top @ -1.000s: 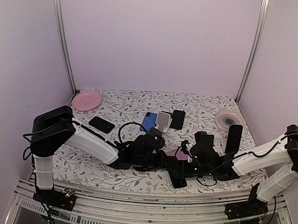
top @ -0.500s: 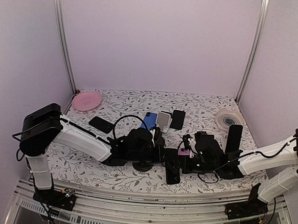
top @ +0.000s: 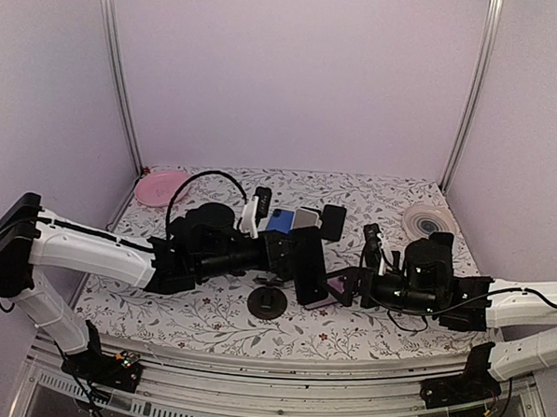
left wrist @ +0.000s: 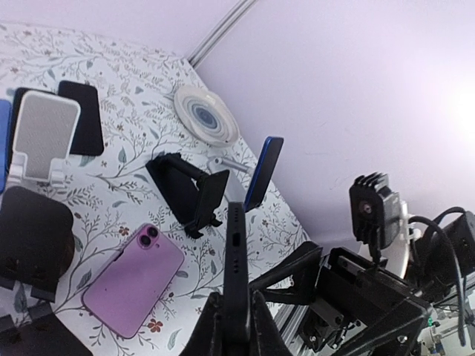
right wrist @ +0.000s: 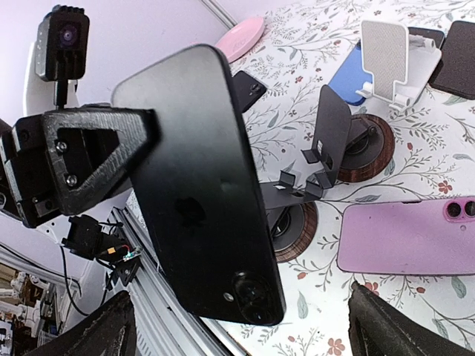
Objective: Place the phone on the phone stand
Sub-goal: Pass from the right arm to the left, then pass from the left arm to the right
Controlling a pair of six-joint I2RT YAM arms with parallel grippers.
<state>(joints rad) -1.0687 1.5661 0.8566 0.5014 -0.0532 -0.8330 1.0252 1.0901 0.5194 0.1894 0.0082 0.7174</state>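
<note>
Floral table (top: 207, 328) boxed by lilac walls on three sides, a black phone (right wrist: 200, 185) held aloft at its middle.
Left end effector (left wrist: 236, 326) is clamped tight on the black phone, holding it upright and clear of the table, near the black phone stand (right wrist: 326, 133). Right end effector (top: 349, 289) gapes wide, gripping nothing, just beside a purple phone (left wrist: 133, 278) lying flat. Bare table runs along the near edge.

A pink plate (top: 156, 185) sits at the far left corner of the flowered surface (top: 373, 190), and a white ringed dish (top: 426, 219) at the far right. A purple phone (left wrist: 133, 280) lies face down near the middle. Farther back, a blue phone (top: 280, 220) and a black phone (top: 333, 221) lie flat.
</note>
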